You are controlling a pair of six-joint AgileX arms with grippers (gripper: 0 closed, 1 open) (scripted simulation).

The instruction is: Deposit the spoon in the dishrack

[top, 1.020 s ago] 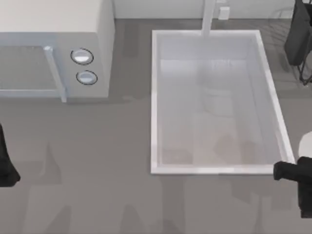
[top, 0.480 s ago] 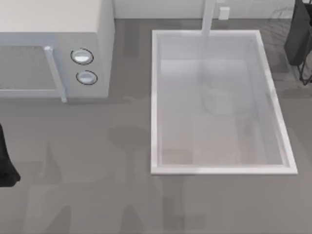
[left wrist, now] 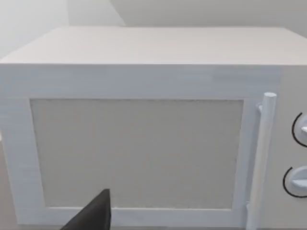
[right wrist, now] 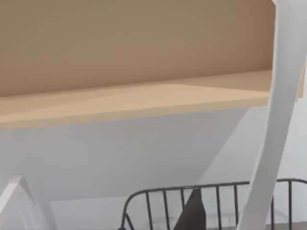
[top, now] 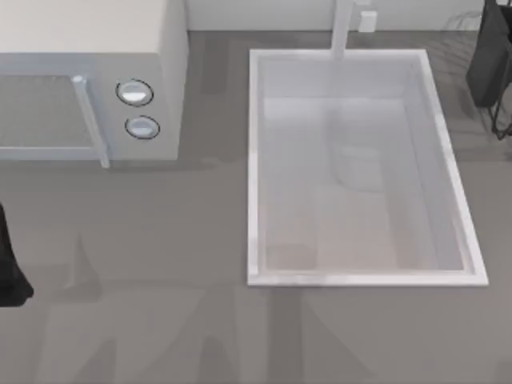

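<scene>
Facing the dishrack [right wrist: 211, 201], the right claw [right wrist: 192, 213] has an unreadable grip.

The table [top: 160, 320] looks like matt grey stone or laminate, smooth and faintly mottled; the sink basin [top: 254, 160] has a smooth white finish with a soft sheen, like enamel or glazed plastic; the microwave [left wrist: 144, 72] wears a matt off-white casing, its door panel [left wrist: 136, 153] a flat, dull grey; the two knobs [top: 134, 93] appear silvery and glossy, metal-like; the dishrack [right wrist: 211, 201] is thin dark wire with a smooth coated look; the shelf [right wrist: 144, 98] above it shows a matt, pale wood tone.
</scene>
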